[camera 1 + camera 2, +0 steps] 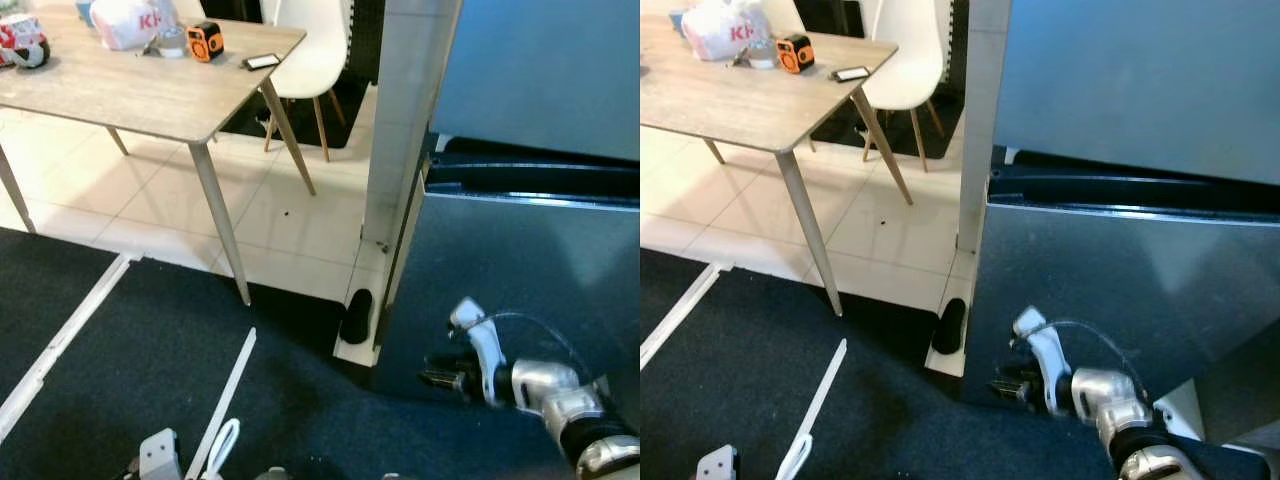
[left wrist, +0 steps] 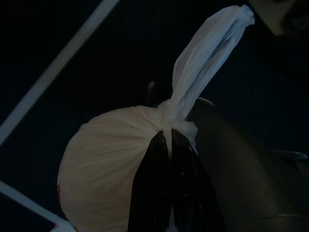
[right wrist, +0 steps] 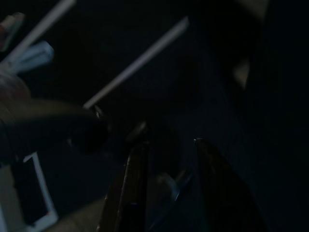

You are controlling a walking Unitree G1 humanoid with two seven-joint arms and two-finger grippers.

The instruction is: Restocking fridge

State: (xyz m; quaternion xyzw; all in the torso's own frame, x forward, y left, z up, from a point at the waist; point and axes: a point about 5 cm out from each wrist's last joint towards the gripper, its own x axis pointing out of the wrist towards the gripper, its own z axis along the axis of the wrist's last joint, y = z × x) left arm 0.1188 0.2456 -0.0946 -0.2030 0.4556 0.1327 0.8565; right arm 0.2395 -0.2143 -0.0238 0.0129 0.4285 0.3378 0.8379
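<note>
Fridge door (image 1: 520, 280), dark and shut beside the white pillar (image 1: 405, 120). Right tool (image 1: 440, 378), fingers parted, reaches low against the door's lower edge. Left tool (image 2: 166, 145) clenched on the knot of a white plastic bag (image 2: 111, 164); the bag's tied tail points away from the fingers. Desk (image 1: 150, 90) stands well apart.
</note>
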